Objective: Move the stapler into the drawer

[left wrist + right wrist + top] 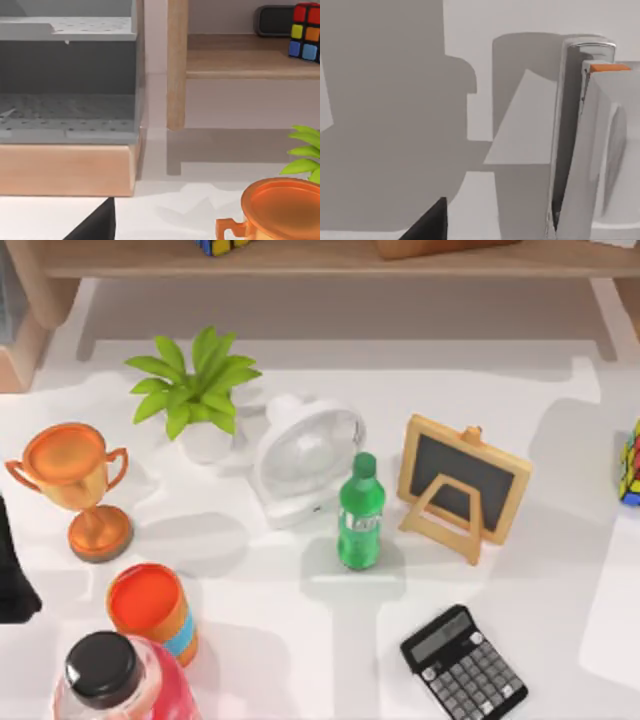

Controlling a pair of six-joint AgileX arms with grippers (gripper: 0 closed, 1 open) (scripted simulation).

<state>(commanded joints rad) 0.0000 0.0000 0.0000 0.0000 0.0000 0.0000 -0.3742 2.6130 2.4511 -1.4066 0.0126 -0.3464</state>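
Right wrist view: right gripper (427, 225) near the stapler (590, 150), not touching it; I cannot tell how wide the jaws are.
Stapler: probably light, stiff and smooth; best gripped across its narrow sides at mid-length.
Worktop (520, 130): white, flat, bare beside the stapler.
Left arm (12, 575): parked at the worktop's left.

No legible text, labels or numbers anywhere.

orange trophy (78, 480), green bottle (360, 514), black calculator (464, 664).
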